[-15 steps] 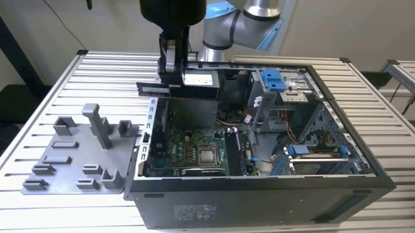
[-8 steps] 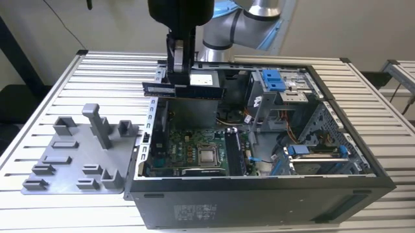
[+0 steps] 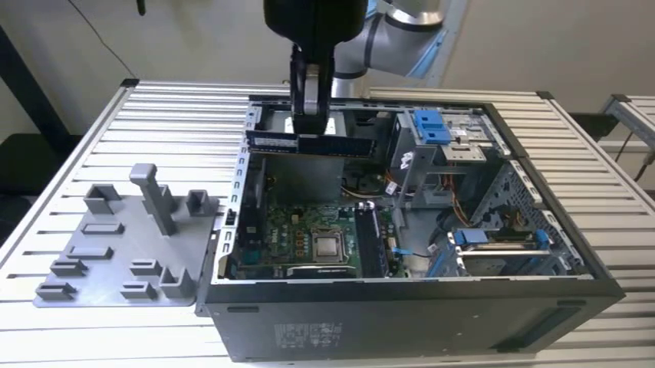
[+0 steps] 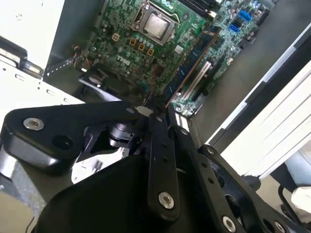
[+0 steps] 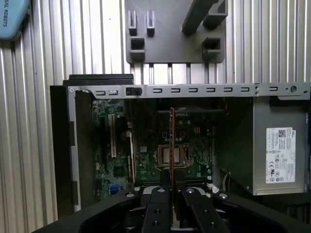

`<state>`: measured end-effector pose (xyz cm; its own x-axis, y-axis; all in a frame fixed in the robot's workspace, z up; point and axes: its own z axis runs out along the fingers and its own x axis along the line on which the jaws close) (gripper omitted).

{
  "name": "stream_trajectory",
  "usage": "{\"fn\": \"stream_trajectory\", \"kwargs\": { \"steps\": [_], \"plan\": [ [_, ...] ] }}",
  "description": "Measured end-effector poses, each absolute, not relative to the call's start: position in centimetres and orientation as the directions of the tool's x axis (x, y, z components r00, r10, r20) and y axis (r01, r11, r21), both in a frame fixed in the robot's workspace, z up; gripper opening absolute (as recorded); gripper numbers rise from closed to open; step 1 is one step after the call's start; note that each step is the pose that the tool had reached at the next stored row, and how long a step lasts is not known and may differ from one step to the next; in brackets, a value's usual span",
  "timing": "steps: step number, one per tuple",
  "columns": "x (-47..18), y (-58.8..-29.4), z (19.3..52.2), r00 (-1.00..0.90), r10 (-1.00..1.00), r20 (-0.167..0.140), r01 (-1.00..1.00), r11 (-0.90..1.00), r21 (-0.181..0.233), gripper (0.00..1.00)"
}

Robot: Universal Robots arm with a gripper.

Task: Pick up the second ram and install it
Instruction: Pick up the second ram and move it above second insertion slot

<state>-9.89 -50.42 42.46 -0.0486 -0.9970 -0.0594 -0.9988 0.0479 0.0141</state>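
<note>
The gripper [image 3: 310,129] hangs over the far left part of the open computer case [image 3: 409,314], its fingers pinching the ram [image 3: 346,145], which lies level and lengthwise above the motherboard [image 3: 291,230]. The fingers cover the stick's middle. In the first wrist view the ram [image 5: 172,141] [image 4: 192,60] shows almost edge-on. The arm is cut off at the exterior view's top. The slots beside the processor [image 3: 330,247] are dark but can be made out.

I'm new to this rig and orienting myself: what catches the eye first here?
The black gripper hangs shut on a long dark ram stick above the open black computer case. A grey plastic holder tray lies beside it at the exterior view's left.
</note>
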Motion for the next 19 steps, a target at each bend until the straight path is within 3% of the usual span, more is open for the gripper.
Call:
{"fn": "stream_trajectory", "kwargs": {
  "steps": [19],
  "plan": [
    [-2.5,-50.4,42.5,-0.047,-0.997,-0.059,-0.999,0.047,0.014,0.15]
  ]
}}
